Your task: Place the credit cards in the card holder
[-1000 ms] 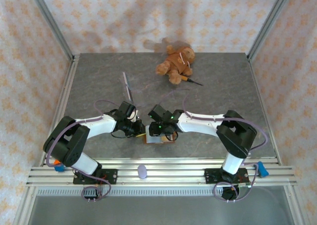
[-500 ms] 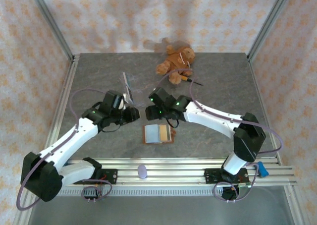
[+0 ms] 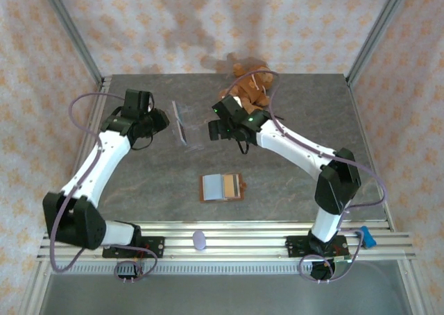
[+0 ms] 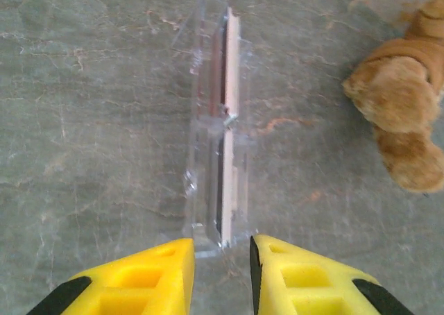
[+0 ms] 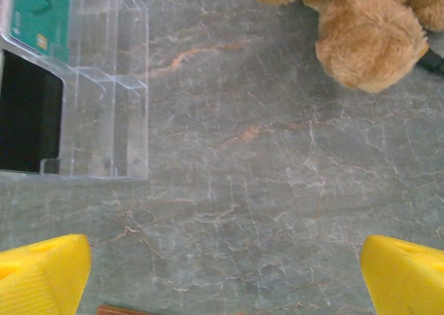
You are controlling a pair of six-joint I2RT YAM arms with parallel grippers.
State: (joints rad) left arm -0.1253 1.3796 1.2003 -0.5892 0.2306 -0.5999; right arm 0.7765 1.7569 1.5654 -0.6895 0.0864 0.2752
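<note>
The clear card holder (image 3: 182, 124) stands at the back middle of the table. In the left wrist view I look along the card holder (image 4: 225, 121) end-on, with thin cards upright in its slots. My left gripper (image 4: 222, 249) sits just short of its near end, fingers a little apart with nothing between them. In the right wrist view a green card (image 5: 40, 13) and a black card (image 5: 28, 114) stand in the holder (image 5: 111, 86). My right gripper (image 5: 223, 252) hangs wide open over bare table beside it. An open brown wallet, light blue and tan inside, lies flat near the front.
A brown teddy bear (image 3: 246, 86) lies at the back, just right of the holder, with an orange-handled screwdriver (image 3: 270, 114) by it. Metal frame posts and patterned walls bound the table (image 3: 312, 121).
Both arms swung from the open wallet at the front toward the back. The left gripper now faces the holder's end. The right gripper opened wide beside the holder.
</note>
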